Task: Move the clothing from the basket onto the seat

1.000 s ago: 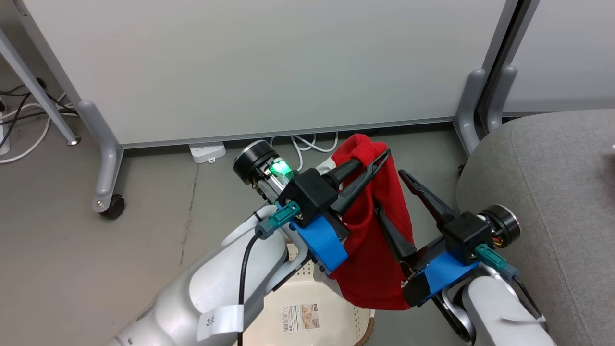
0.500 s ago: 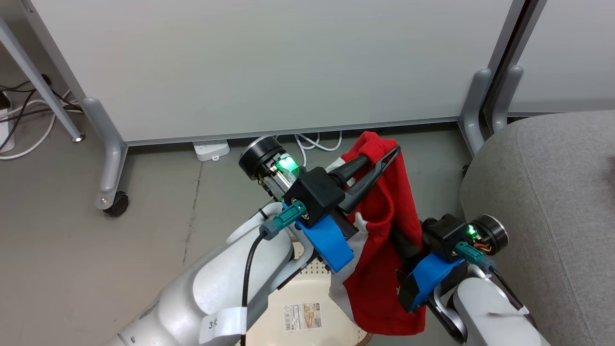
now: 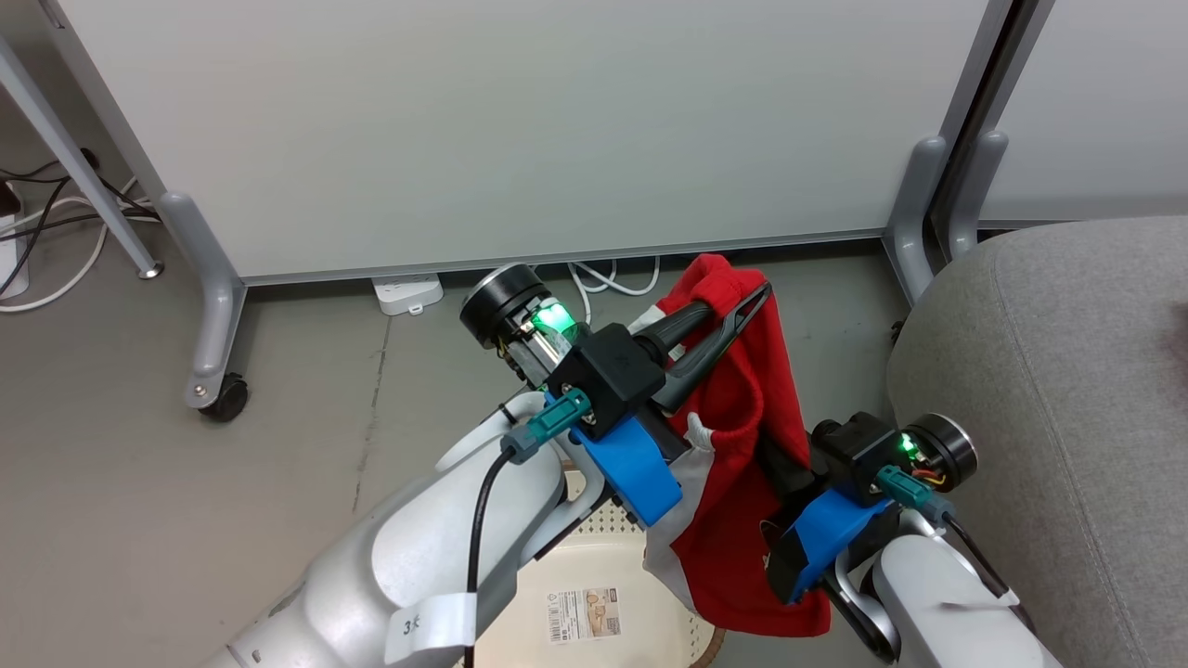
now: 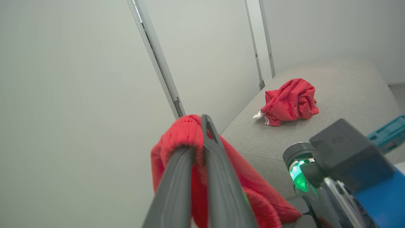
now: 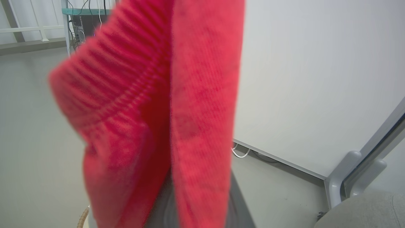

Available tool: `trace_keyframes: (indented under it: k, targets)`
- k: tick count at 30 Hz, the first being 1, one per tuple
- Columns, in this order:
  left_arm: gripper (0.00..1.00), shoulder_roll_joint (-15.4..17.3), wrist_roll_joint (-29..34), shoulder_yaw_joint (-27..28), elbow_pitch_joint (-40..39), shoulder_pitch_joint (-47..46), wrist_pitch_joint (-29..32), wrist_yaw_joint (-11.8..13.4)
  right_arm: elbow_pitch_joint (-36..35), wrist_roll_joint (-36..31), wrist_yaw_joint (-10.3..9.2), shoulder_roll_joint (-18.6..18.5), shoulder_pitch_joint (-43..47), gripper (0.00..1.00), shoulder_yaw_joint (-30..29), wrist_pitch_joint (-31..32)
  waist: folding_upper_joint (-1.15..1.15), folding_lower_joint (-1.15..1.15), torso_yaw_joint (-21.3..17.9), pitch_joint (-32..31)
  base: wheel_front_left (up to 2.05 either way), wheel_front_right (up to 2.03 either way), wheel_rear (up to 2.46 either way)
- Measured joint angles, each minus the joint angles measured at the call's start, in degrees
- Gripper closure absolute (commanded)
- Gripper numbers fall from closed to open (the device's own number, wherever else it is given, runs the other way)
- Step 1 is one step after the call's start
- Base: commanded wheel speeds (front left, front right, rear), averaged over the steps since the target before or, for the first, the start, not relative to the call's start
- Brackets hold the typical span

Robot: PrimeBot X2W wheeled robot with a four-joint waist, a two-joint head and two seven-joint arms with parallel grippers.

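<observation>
Since a second ago, the right hand (image 3: 787, 471) has gone from spread open beside the cloth to sunk into it. In the last half second almost nothing has shifted except the hem. Its fingers are now buried in the folds, and the right wrist view has red knit draped across them, so we cannot tell whether they have closed fully.

The left hand (image 3: 738, 301) is pinched tight on the top fold of the held garment (image 3: 742, 436), with its two fingers together and the cloth bunched over them. The garment hangs free from that grip, down past the right hand. Its lower edge is above the rim of the basket (image 3: 594, 561) and near the rounded edge of the seat (image 3: 1067, 371), but not yet over it.

We judge the task to be well along. A bundled garment (image 4: 289, 101) already lies on the seat towards its far edge, by the partition panels. The part of the basket floor we can see carries just the paper label (image 3: 580, 612), though the left forearm hides the rest. What remains is to carry the held piece across to the seat and let it go.

The label shows a barcode and a small picture, with print too fine to read. A white tag (image 3: 422, 623) on the left forearm starts with "3", and the next mark is unclear.
</observation>
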Motion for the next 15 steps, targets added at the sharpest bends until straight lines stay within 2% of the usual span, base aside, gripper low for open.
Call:
trace_keyframes:
  k: [4,5,6,7,15]
  targets:
    - [1.0,-0.01,-0.03,-0.2,0.23,0.02,0.0,0.0,-0.08,0.08,0.0,-0.07,0.0,1.0,-0.01,0.0,0.0,0.0,-0.02,-0.13,0.0,0.0,0.0]
    - [0.75,-0.04,-0.13,-0.16,0.35,0.12,0.0,0.0,-0.11,0.08,0.0,-0.08,0.01,1.0,-0.02,0.0,0.0,0.0,-0.02,-0.14,0.0,0.0,0.0]
    - [0.75,-0.05,-0.14,-0.12,0.45,0.16,0.0,0.0,-0.15,0.09,0.0,-0.08,0.01,1.0,-0.03,0.0,0.0,0.0,-0.03,-0.14,0.0,0.0,0.0]
    - [0.0,-0.07,-0.16,-0.13,0.69,0.16,-0.01,0.01,-0.2,0.1,0.0,-0.09,0.01,1.0,-0.05,0.0,0.0,0.0,-0.04,-0.13,0.0,0.0,0.0]
    - [0.0,-0.12,-0.59,-0.98,2.21,0.16,-0.07,0.01,-0.45,0.23,0.0,-0.09,-0.01,1.0,-0.29,0.0,0.0,-0.01,-0.17,0.25,0.0,0.0,0.0]
